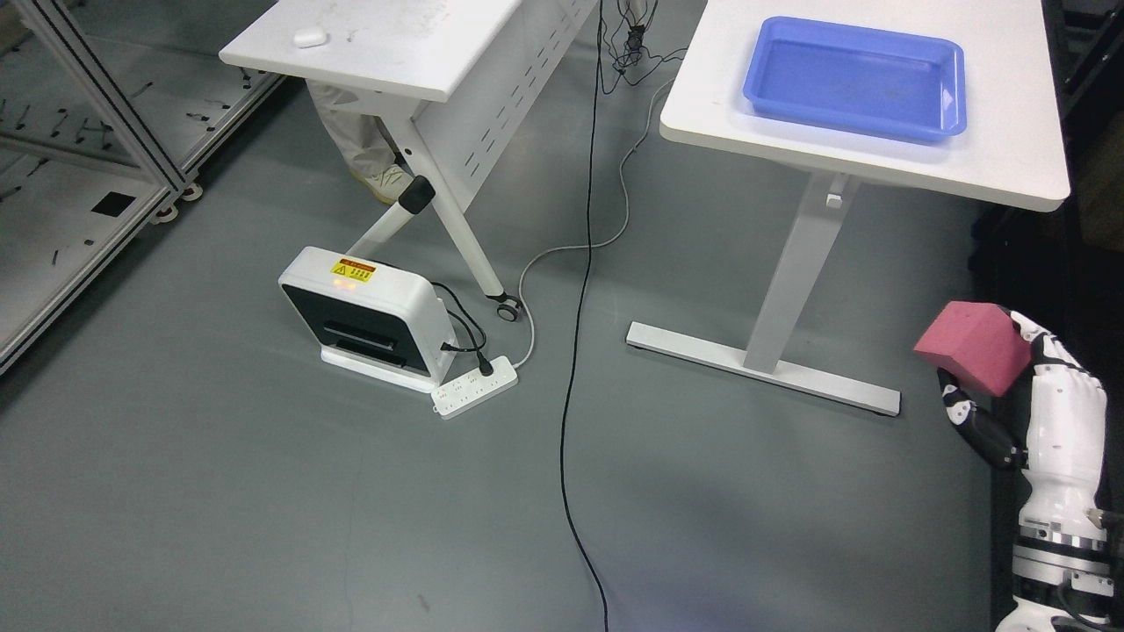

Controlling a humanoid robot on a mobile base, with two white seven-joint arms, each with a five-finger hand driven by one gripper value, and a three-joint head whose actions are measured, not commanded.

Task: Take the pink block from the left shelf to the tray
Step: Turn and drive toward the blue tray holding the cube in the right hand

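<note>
Held block [975, 345] in rt hand [1036, 395], fingers [970, 420] wrapped round it, low by counter [720, 114]; tray [856, 77] lay up and left, well apart.

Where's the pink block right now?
Head view, lower right: the pink block is held in the right hand, above the floor, below the table with the blue tray.

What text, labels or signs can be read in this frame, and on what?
Nothing can be read.
Yellow and red warning sticker on the white floor unit: print too small and blurred.
Blue tray, pink block, power strip: no visible text.
</note>
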